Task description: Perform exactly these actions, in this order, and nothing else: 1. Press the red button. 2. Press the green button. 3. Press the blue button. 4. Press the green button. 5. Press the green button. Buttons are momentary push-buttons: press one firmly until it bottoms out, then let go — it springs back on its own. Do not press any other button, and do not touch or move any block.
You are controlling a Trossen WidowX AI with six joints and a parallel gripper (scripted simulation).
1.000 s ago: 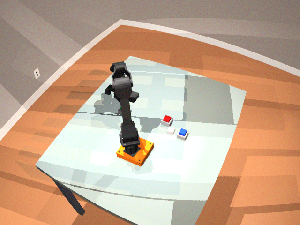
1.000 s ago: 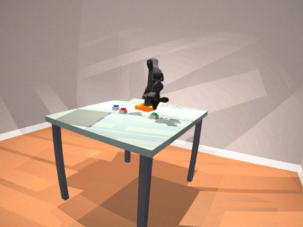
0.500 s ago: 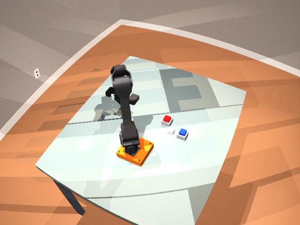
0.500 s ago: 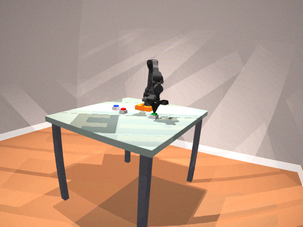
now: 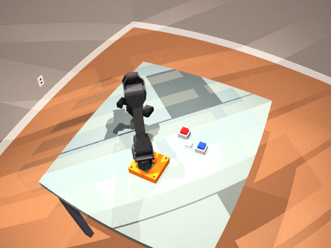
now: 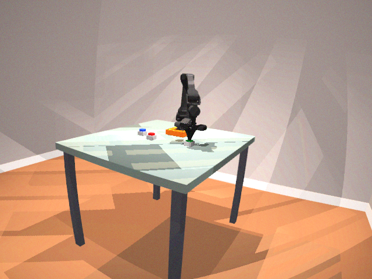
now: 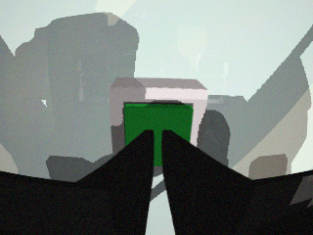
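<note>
Gripper sitting right over green button, fingers pressed together, pinching nothing, tips pointing down at middle of green cap. Can't tell if cap is getting pushed in.

Green button resting on counter, just past arm's orange base. Red button and blue button sitting well apart from it, small white block lying between those two.
</note>
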